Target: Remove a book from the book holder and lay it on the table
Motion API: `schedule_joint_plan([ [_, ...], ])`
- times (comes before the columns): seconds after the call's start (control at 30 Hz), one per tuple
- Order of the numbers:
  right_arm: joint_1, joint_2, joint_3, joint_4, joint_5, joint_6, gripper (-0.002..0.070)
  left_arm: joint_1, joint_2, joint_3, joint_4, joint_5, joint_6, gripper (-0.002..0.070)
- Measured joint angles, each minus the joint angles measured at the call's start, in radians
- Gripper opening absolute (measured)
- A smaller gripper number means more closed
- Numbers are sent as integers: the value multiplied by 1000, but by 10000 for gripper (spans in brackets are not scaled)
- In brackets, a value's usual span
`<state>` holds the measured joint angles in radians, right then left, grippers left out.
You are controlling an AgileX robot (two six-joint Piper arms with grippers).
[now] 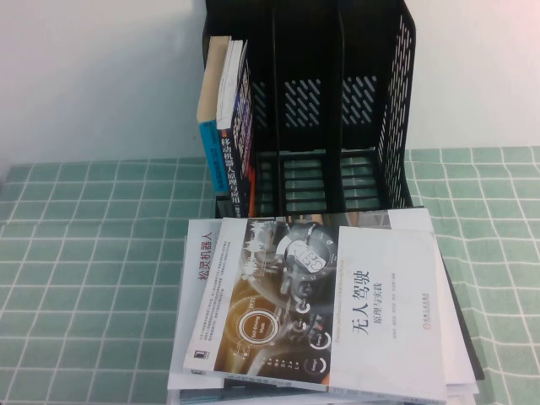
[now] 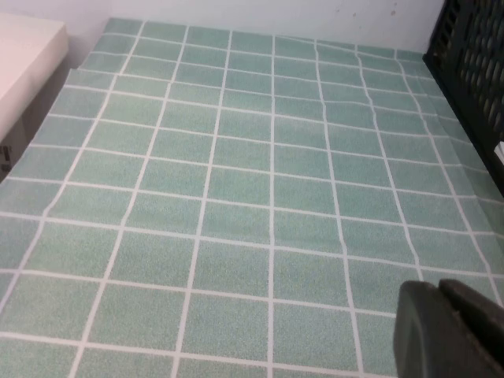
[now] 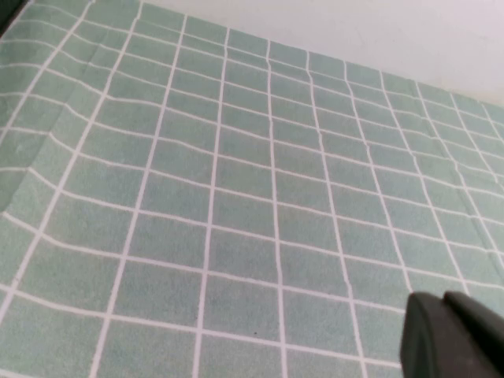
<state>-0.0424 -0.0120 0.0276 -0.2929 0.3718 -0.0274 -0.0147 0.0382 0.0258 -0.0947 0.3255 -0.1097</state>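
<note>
While neither arm shows in high view, left end effector (image 2: 453,331) hangs over bare surface (image 2: 236,197), fingers pressed together; right end effector (image 3: 453,335) likewise, over cloth, pressed together. Both look parked, clear of work. Holder (image 1: 337,110) stands at back; its left slot keeps upright books, dark-spined book (image 1: 243,126) among them, likely the target. White book (image 1: 321,304) tops flat stack in front.

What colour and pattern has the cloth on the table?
The table cloth is pale green with a white grid of squares, clearest in the left wrist view.
</note>
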Motion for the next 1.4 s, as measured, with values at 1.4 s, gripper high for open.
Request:
schedule_joint_plan([
  [1.4, 0, 0, -16, 61, -953, 2, -2, 0, 0, -10, 86, -714, -450, -3],
])
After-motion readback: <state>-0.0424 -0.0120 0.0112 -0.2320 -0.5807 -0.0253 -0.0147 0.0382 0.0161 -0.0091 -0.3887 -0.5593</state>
